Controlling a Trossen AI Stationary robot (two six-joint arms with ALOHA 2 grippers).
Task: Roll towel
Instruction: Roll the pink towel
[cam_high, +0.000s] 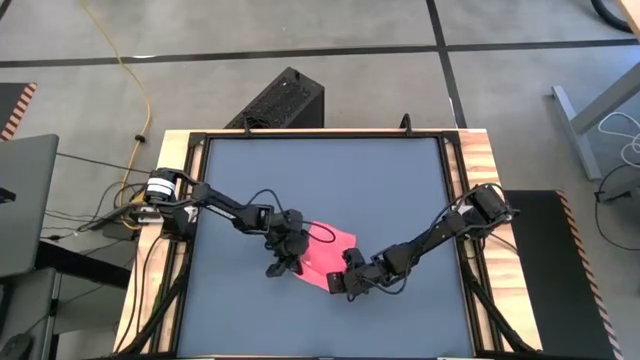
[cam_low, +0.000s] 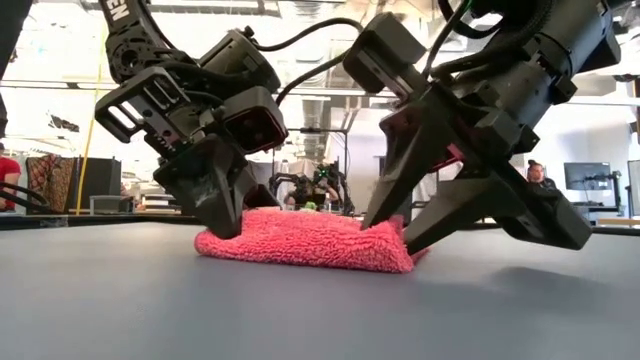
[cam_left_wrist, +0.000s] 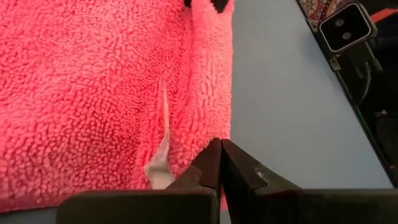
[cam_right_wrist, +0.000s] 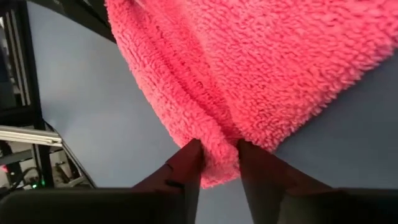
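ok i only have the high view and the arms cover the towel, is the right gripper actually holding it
observer: yes, in its wrist view the right gripper has a fold of the towel between its fingers
operator: and the left
observer: the left gripper is shut, tips at the towel's edge, beside a white tag
operator: is it lifted
observer: no, the low view shows it lying bunched on the table

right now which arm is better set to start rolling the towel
Probably right: the right gripper already pinches a fold of the towel, while the left gripper is shut beside the edge, holding nothing.
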